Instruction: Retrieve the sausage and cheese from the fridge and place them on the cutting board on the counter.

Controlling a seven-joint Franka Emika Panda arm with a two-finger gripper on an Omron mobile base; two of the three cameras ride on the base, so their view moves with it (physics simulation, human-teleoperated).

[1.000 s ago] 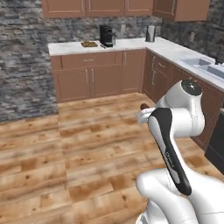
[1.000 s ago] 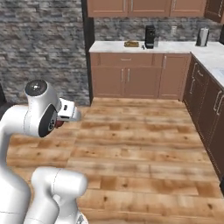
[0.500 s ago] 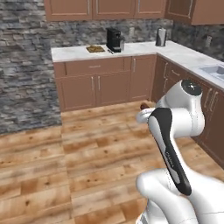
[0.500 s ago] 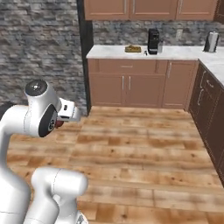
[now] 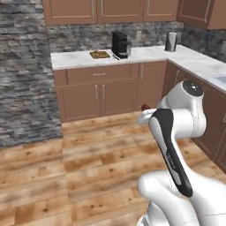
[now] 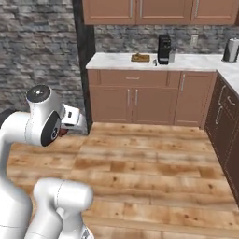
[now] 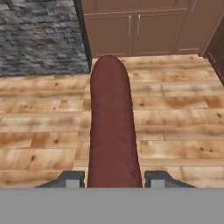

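Gripper (image 7: 113, 178) clamps the smooth, round-ended dark red sausage (image 7: 111, 131).

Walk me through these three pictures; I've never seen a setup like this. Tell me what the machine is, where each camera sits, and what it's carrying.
This is a white robot arm on a driving base in a simulated kitchen. Two pictures come from cameras on the base, behind the arm to its left and right. The third looks along the two-finger gripper, which is shut on a dark red, round-ended sausage. Ahead, a white marble counter on brown cabinets carries a small brown wooden cutting board, a black coffee machine and a silvery kettle-like vessel.
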